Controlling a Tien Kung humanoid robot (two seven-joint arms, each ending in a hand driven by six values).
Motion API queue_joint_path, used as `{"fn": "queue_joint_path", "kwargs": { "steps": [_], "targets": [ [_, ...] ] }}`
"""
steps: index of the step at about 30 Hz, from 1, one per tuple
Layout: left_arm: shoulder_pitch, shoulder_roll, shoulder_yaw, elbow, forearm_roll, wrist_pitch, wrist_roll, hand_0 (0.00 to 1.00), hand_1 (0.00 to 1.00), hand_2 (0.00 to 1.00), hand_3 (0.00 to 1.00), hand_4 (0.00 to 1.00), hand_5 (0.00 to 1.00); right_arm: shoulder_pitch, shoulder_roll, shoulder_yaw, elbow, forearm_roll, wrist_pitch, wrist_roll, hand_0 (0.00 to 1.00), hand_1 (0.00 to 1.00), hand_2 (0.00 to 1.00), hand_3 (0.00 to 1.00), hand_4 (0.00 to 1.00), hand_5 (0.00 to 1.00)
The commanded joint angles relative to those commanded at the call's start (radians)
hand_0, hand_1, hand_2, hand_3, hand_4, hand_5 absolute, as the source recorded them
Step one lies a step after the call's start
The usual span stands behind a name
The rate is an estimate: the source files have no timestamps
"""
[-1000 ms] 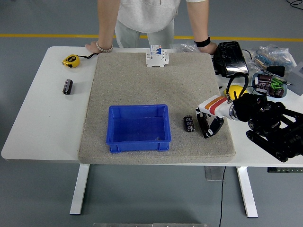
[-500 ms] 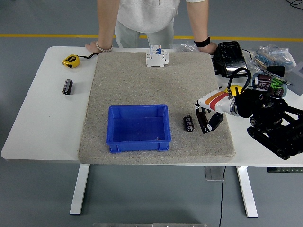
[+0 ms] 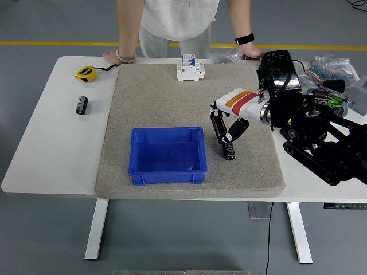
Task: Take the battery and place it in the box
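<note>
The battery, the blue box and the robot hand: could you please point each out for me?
battery (image 3: 229,150): head view, lower body.
blue box (image 3: 167,171): head view, front wall.
right robot hand (image 3: 227,122): head view, middle of hand.

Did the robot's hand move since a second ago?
Yes. The right hand went left and farther in over the mat, toward the box. It now hangs just above the battery, fingers open.

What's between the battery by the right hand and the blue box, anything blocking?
Nothing visible. Only bare mat lies between the battery and the blue box. The right hand hangs just above the battery.
</note>
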Motion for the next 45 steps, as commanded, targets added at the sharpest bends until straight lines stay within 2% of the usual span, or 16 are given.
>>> {"fn": "queue_joint_path", "kwargs": {
  "steps": [10, 19, 20, 25, 26, 31, 32, 45],
  "targets": [
    [0.000, 0.002, 0.000, -0.001, 0.001, 0.002, 0.000, 0.739, 0.708, 0.796, 0.738, 0.752, 0.508, 0.013, 0.068, -0.051, 0.053, 0.012, 0.006, -0.009, 0.487, 0.486, 0.496, 0.492, 0.842, 0.247],
    [-0.002, 0.003, 0.003, -0.003, -0.004, 0.011, -0.003, 0.739, 0.703, 0.795, 0.739, 0.752, 0.508, 0.012, 0.128, -0.127, 0.043, 0.021, 0.006, -0.013, 0.485, 0.486, 0.496, 0.492, 0.841, 0.246],
    [-0.002, 0.003, 0.004, -0.003, -0.006, 0.012, -0.003, 0.739, 0.699, 0.793, 0.739, 0.752, 0.509, 0.013, 0.134, -0.135, 0.041, 0.023, 0.004, -0.012, 0.510, 0.501, 0.516, 0.508, 0.841, 0.244],
    [-0.003, 0.004, 0.004, -0.004, -0.005, 0.016, -0.004, 0.739, 0.699, 0.793, 0.739, 0.752, 0.509, 0.019, 0.153, -0.153, 0.027, 0.026, -0.011, -0.002, 0.510, 0.501, 0.516, 0.508, 0.841, 0.244],
    [-0.003, 0.004, 0.003, -0.004, -0.005, 0.016, -0.004, 0.739, 0.697, 0.792, 0.736, 0.752, 0.510, 0.021, 0.155, -0.154, 0.024, 0.027, -0.014, 0.000, 0.580, 0.583, 0.601, 0.622, 0.899, 0.279],
    [-0.004, 0.005, 0.004, -0.004, -0.005, 0.017, -0.004, 0.739, 0.697, 0.792, 0.736, 0.752, 0.510, 0.028, 0.159, -0.152, 0.019, 0.029, -0.022, 0.007, 0.580, 0.583, 0.601, 0.622, 0.899, 0.279],
    [-0.004, 0.005, 0.004, -0.004, -0.005, 0.017, -0.004, 0.739, 0.691, 0.790, 0.735, 0.751, 0.512, 0.029, 0.159, -0.151, 0.018, 0.029, -0.023, 0.007, 0.622, 0.645, 0.727, 0.805, 0.977, 0.302],
    [-0.005, 0.005, 0.005, -0.005, -0.007, 0.020, -0.006, 0.739, 0.687, 0.787, 0.733, 0.750, 0.515, 0.038, 0.166, -0.141, -0.005, 0.023, -0.048, 0.012, 0.658, 0.686, 0.779, 0.838, 0.986, 0.299]
  ]
}}
